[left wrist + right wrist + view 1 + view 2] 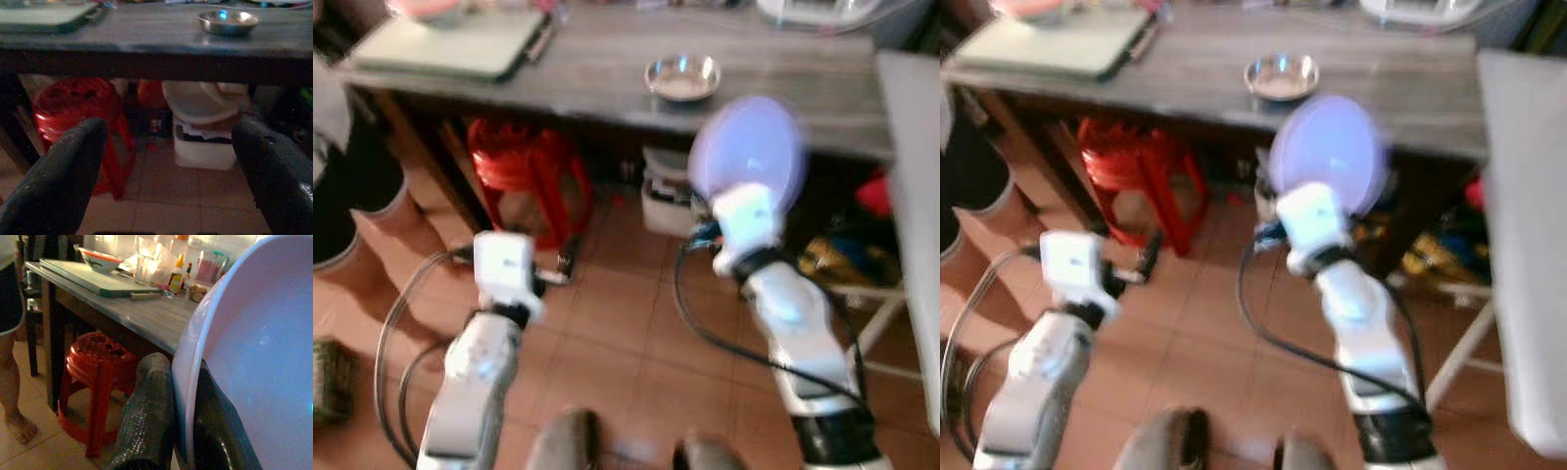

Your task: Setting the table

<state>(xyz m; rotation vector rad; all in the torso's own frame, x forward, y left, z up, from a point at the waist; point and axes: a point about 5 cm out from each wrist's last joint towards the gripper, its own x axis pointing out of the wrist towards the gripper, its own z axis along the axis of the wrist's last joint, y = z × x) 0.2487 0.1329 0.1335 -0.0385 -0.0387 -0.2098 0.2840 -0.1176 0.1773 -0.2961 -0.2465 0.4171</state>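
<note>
A pale lilac bowl stands on edge in front of the grey wooden table, held a little above the height of its top. My right gripper is shut on the lilac bowl's rim, one black finger on each face. A small steel bowl rests on the table near its front edge, just left of the lilac bowl. My left gripper is open with nothing between its fingers, a little above table-top height, pointing towards the table.
A red plastic stool and a white lidded bin stand under the table. A person's leg is at the far left. A green board with a bowl lies on the table's left; bottles stand behind. A white panel is at right.
</note>
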